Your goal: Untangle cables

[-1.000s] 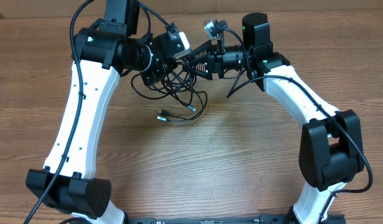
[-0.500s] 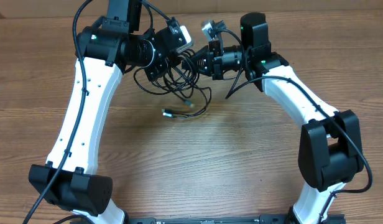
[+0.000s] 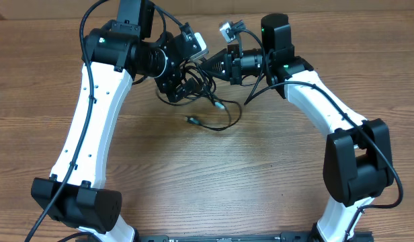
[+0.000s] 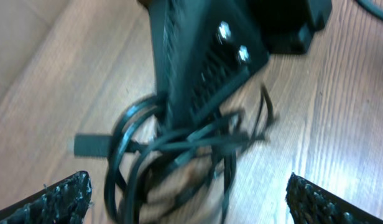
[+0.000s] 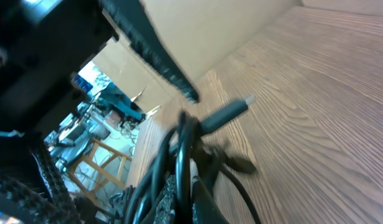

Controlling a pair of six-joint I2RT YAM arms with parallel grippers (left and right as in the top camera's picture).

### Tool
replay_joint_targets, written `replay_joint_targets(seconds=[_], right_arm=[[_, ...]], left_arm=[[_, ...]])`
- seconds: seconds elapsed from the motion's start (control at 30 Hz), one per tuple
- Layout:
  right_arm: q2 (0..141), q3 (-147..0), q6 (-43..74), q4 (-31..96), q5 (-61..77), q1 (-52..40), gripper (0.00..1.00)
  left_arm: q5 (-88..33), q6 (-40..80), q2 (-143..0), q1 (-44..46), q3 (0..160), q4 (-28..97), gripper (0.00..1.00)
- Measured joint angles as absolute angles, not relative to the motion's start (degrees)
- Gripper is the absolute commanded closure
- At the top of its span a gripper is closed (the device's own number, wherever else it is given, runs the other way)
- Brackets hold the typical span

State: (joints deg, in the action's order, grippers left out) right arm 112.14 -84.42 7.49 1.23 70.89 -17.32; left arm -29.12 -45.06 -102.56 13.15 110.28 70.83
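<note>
Wooden tabletop [image 3: 274, 175]: left tool [image 4: 185, 193] has sprung wide, releasing the cables [image 3: 197, 91] now gripped by the closed right tool [image 3: 210, 65], 2 plug ends trailing below.

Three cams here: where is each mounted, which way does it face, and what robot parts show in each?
Overhead: fixed above the table, looking straight down; both arms, left gripper, right gripper over the cables.
Left wrist: on the left arm, facing the cables; its open fingertips at the lower corners, right gripper opposite.
Right wrist: on the right arm, low and tilted along the table; its gripper shut on the cables.
Shared: all three show the cable bundle.
</note>
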Motion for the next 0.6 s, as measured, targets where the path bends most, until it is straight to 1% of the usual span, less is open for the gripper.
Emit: replay_joint_targets(seconds=[0.13, 0.37, 0.6], right_arm=[[112.1, -84.4, 8.4, 1.8, 70.2, -16.5, 0.96], [112.1, -84.4, 9.4, 2.2, 70.1, -15.9, 0.96], [112.1, -84.4, 9.7, 2.2, 71.5, -14.8, 0.96]], left_arm=[[-24.9, -43.2, -102.6, 13.1, 110.3, 73.1, 0.00], [-14.3, -32.2, -102.6, 13.1, 110.3, 74.3, 0.00], [-10.1, -28.3, -102.6, 13.1, 110.3, 75.1, 0.00]])
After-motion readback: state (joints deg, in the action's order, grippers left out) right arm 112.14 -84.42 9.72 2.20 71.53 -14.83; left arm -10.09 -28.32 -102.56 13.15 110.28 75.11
